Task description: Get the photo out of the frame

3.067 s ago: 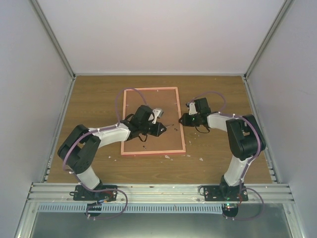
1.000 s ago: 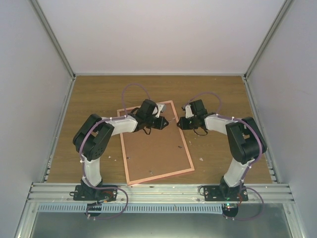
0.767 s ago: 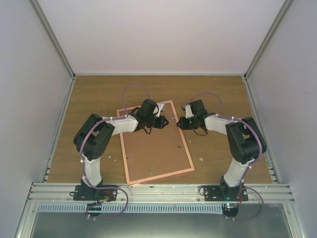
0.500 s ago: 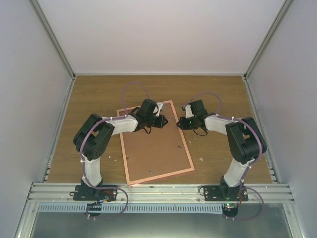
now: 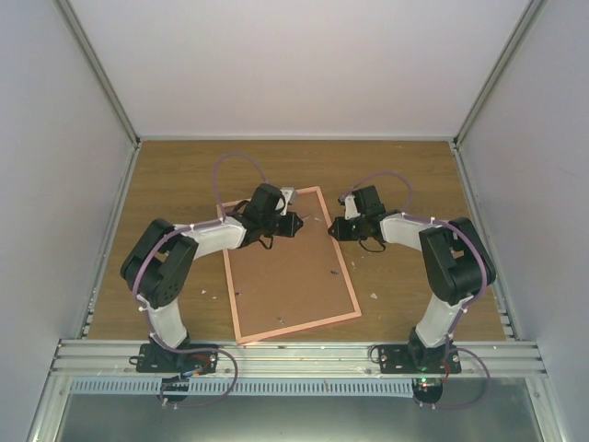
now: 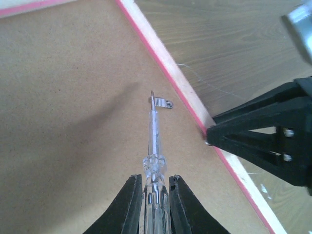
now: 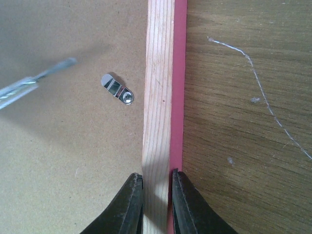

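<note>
So, not far in yet by the look of it. The thin pink-red rectangular picture frame [image 5: 345, 267] lies face down on the wood-grain tabletop [image 5: 184, 175], with its plain brown hardboard backing [image 5: 285, 276] facing up. The photo isn't visible anywhere; my guess is it's under that backing, inside the frame.

The left tool [image 6: 155, 179] is closed down narrow on a clear-handled screwdriver [image 6: 152, 146]. The blade tip hovers just short of a small silver turn clip [image 6: 162, 103] on the backing, just inside the frame's right rail. The tip is neither under the clip nor touching it. The right tool [image 7: 157, 178] is pinched nearly shut across that same rail, just beside the clip, which reads to me as bracing the frame.

Done: nothing I can confirm beyond the frame being back-side up. Left: turn or pry this clip, deal with any other clips around the frame (too small to make out), lift the backing, then pull the photo.
</note>
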Motion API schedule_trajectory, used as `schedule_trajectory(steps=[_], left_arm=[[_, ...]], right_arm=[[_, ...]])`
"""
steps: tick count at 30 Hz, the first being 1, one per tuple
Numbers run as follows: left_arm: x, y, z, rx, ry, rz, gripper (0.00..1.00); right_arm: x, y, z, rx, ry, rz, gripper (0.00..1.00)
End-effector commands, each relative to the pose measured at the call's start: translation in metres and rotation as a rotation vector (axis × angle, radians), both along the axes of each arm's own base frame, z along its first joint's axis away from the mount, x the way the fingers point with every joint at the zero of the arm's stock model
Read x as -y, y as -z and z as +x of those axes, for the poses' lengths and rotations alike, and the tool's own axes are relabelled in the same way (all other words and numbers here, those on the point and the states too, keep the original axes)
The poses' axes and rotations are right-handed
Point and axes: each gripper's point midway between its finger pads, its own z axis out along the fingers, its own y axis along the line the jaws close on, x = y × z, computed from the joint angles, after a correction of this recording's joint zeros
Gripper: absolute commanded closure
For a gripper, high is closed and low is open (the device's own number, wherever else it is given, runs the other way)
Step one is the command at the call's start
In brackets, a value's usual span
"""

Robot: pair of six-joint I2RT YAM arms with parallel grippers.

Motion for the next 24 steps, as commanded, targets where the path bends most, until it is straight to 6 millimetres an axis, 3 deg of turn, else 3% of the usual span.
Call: schedule_trajectory(steps=[1, 11, 19, 22, 24], left_arm=[[-0.006, -0.043, 0.001, 0.09, -0.022, -0.055, 1.0], [-0.038, -0.079, -0.016, 0.145, -0.071, -0.083, 1.0], [-0.059, -0.093, -0.026, 0.179, -0.114, -0.092, 1.0], [-0.063, -0.095, -0.028, 0.185, -0.12, -0.098, 1.0], [-0.064, -0.097, -0.029, 0.189, -0.123, -0.101, 1.0]], right_arm=[[0.012, 0.01, -0.002, -0.038, 0.055, -0.024, 1.0], [0.06, 0.0, 0.008, -0.078, 0.343, -0.003, 0.99], [0.111, -0.014, -0.01, -0.047, 0.615, 0.042, 0.99], [0.119, -0.017, -0.016, -0.037, 0.634, 0.043, 0.97], [0.115, -0.015, -0.02, -0.054, 0.607, 0.057, 0.88]])
